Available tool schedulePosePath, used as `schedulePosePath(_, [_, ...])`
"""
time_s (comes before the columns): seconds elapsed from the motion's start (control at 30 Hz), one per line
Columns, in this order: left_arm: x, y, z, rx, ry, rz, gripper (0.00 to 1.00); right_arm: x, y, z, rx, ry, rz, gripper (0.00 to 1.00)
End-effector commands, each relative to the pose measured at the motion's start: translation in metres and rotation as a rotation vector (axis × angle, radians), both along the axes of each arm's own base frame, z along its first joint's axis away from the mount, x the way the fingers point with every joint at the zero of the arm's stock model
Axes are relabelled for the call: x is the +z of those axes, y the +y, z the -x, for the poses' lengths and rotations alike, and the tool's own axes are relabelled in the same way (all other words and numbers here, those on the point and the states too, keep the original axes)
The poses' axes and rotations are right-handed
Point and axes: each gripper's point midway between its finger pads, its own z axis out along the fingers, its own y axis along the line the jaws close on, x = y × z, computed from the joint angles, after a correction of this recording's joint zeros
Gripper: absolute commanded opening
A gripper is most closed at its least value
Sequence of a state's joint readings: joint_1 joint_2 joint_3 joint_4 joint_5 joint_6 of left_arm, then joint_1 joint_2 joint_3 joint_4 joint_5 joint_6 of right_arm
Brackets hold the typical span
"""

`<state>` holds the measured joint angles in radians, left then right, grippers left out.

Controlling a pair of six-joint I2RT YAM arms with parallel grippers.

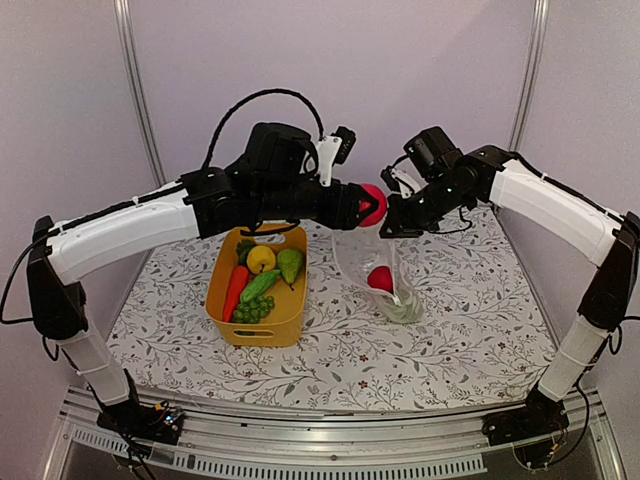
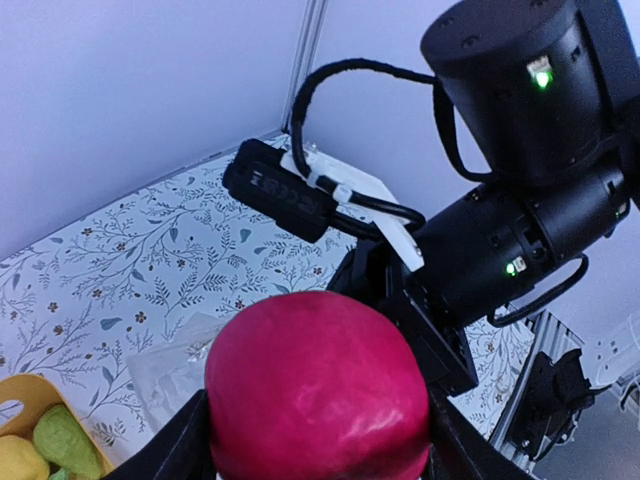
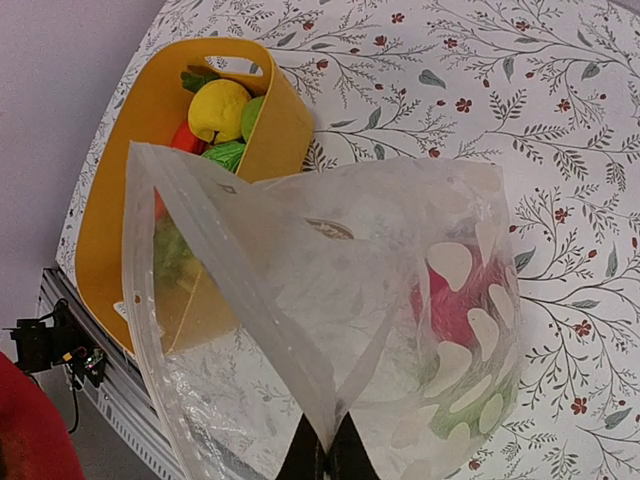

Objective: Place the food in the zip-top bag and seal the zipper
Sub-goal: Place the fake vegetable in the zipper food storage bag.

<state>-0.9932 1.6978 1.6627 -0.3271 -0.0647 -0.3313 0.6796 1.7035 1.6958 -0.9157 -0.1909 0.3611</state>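
- The bag [image 3: 400,330] stands open on the right half of the table, just right of the yellow tub [image 1: 222,300]. Its bottom rests on the flowered cloth [image 1: 450,330] and its mouth is pulled upward.
- The right claw [image 3: 322,455] is closed tight on the bag's mouth edge, pinching the plastic and holding that side up.
- Low inside the bag lies a red piece [image 1: 380,278]. There is something green under it, too blurred by the plastic to name.
- The left claw [image 1: 372,205] grips a round red fruit [image 2: 318,390] between its fingers, in the air above the bag's mouth and close beside the right claw.
- The tub holds the rest of the food: a carrot [image 1: 234,290] along its left side, a lemon [image 1: 261,259], a cucumber [image 1: 259,285], a bumpy green cluster [image 1: 253,310] at the near end and a smooth green piece [image 1: 290,264] at the right.
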Motion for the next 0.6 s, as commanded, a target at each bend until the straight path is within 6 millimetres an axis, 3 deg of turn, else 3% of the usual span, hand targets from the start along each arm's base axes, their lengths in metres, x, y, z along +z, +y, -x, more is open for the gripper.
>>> schedulePosePath(0.0, [-0.013,-0.015,0.016,-0.077,-0.029,-0.073,0.47,0.010,0.004,-0.005,-0.011,-0.012,-0.035,0.00])
schedulePosePath(0.23, [-0.040,-0.018,0.031,-0.131,0.023,-0.130,0.47,0.012,0.001,-0.002,-0.028,-0.012,-0.044,0.00])
schedulePosePath(0.57, [-0.067,-0.031,0.031,-0.137,0.080,-0.182,0.45,0.018,0.000,-0.001,-0.042,-0.020,-0.069,0.00])
